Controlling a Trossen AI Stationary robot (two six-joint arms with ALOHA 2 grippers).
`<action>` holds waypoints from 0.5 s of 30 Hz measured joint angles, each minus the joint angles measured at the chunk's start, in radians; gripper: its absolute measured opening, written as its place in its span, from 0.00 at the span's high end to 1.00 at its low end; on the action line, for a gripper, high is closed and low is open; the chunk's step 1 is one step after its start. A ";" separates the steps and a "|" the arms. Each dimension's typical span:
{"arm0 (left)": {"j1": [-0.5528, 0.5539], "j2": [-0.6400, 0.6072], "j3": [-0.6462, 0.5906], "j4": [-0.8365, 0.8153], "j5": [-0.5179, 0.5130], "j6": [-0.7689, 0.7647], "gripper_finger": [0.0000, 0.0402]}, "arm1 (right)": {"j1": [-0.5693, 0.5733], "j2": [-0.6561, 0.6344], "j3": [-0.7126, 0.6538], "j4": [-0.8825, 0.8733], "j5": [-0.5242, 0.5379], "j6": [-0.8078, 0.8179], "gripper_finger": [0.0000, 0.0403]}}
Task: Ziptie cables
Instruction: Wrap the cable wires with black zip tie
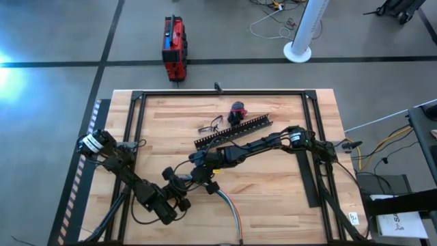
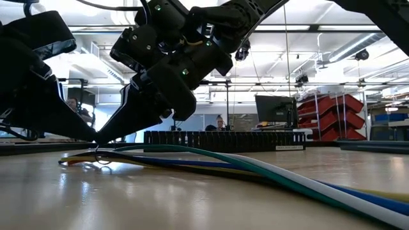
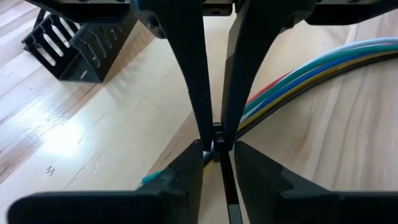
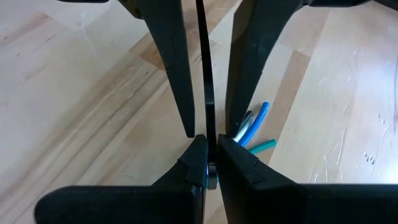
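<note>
gripping the ziptie (image 4: pixel 204 74) over the cables (image 3: pixel 311 71): right end effector (image 4: pixel 209 155) and left end effector (image 3: pixel 217 155), tip to tip

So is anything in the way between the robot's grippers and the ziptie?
Nothing visible is in the way. Both grippers already meet at the ziptie by the ends of the cables: the right gripper is shut on the thin black strip, and the left gripper faces it, tips at the same spot.

Table (image 1: pixel 273 198): black slotted duct (image 1: pixel 233 130) lies diagonal near centre; red-and-black lump (image 1: pixel 237 111) just beyond it; small wire tangle (image 1: pixel 210 126) beside. Red case (image 1: pixel 174 48) on floor.
</note>
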 joint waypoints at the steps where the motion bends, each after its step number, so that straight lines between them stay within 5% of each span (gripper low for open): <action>1: 0.000 0.000 0.000 -0.005 0.001 0.000 0.79 | 0.000 0.000 0.000 0.002 -0.002 0.000 0.98; 15: 0.001 -0.008 0.002 -0.014 0.000 0.017 0.72 | 0.000 0.000 0.000 0.002 -0.002 -0.002 0.98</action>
